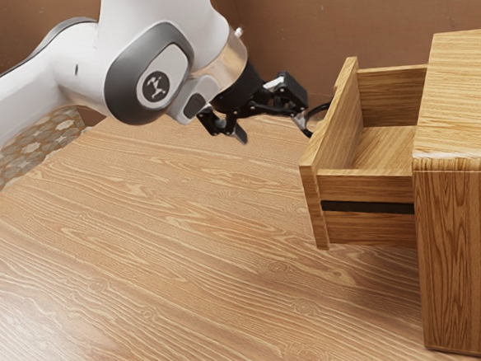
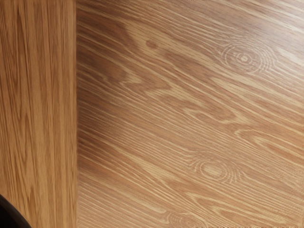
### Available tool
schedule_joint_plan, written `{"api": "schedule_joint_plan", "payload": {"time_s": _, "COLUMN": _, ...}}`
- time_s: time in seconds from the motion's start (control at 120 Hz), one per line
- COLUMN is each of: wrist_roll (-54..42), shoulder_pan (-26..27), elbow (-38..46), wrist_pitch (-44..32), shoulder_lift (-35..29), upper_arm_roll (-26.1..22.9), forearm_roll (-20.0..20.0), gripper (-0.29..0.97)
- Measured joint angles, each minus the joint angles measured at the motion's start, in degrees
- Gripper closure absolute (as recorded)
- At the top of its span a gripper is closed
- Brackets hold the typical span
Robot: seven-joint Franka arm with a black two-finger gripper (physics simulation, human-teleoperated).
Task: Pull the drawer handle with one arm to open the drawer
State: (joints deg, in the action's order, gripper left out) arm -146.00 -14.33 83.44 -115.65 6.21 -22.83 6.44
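The wooden drawer stands pulled well out of the cabinet at the exterior view's right. Its upright front panel faces the arm. A thin black handle curves off that panel's face. My black gripper hangs right at the handle, level with the panel's upper half. In the wrist view the drawer front runs as a wooden band beside the floor, and a dark rounded shape sits in the corner under the hand.
Open wood-grain floor spreads below and in front of the drawer. Brown walls close off the back. A patterned tile patch lies behind the arm at the exterior view's left.
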Motion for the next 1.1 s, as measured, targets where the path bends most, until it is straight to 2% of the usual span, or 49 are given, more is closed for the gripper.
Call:
{"api": "schedule_joint_plan", "payload": {"time_s": 0.192, "wrist_roll": 0.1, "shoulder_pan": -1.6, "elbow": -1.7, "wrist_pitch": -0.1, "shoulder_lift": 1.5, "upper_arm_roll": -0.9, "forearm_roll": 0.4, "gripper": 0.0}}
{"api": "schedule_joint_plan", "payload": {"time_s": 0.483, "wrist_roll": 0.2, "shoulder_pan": -2.2, "elbow": -2.8, "wrist_pitch": -1.6, "shoulder_lift": 5.4, "upper_arm_roll": -2.0, "forearm_roll": -1.0, "gripper": -0.03}}
{"api": "schedule_joint_plan", "payload": {"time_s": 0.642, "wrist_roll": 0.2, "shoulder_pan": -2.8, "elbow": -2.3, "wrist_pitch": -2.1, "shoulder_lift": 4.8, "upper_arm_roll": -2.0, "forearm_roll": -1.0, "gripper": 0.01}}
{"api": "schedule_joint_plan", "payload": {"time_s": 0.758, "wrist_roll": 0.3, "shoulder_pan": -4.6, "elbow": -2.2, "wrist_pitch": -2.0, "shoulder_lift": 3.0, "upper_arm_roll": -2.2, "forearm_roll": -1.0, "gripper": 0.22}}
{"api": "schedule_joint_plan", "payload": {"time_s": 0.908, "wrist_roll": 0.5, "shoulder_pan": -6.4, "elbow": -2.0, "wrist_pitch": -1.5, "shoulder_lift": -1.2, "upper_arm_roll": -2.1, "forearm_roll": -1.3, "gripper": 0.1}}
{"api": "schedule_joint_plan", "payload": {"time_s": 0.975, "wrist_roll": 1.0, "shoulder_pan": -6.7, "elbow": -2.0, "wrist_pitch": -0.4, "shoulder_lift": -5.1, "upper_arm_roll": -2.1, "forearm_roll": -1.5, "gripper": 0.07}}
{"api": "schedule_joint_plan", "payload": {"time_s": 1.042, "wrist_roll": 3.1, "shoulder_pan": -6.7, "elbow": -4.4, "wrist_pitch": 4.8, "shoulder_lift": -10.7, "upper_arm_roll": -1.3, "forearm_roll": -2.1, "gripper": 0.04}}
{"api": "schedule_joint_plan", "payload": {"time_s": 1.1, "wrist_roll": 6.8, "shoulder_pan": -5.6, "elbow": -10.6, "wrist_pitch": 13.6, "shoulder_lift": -12.6, "upper_arm_roll": -1.1, "forearm_roll": -2.8, "gripper": 0.03}}
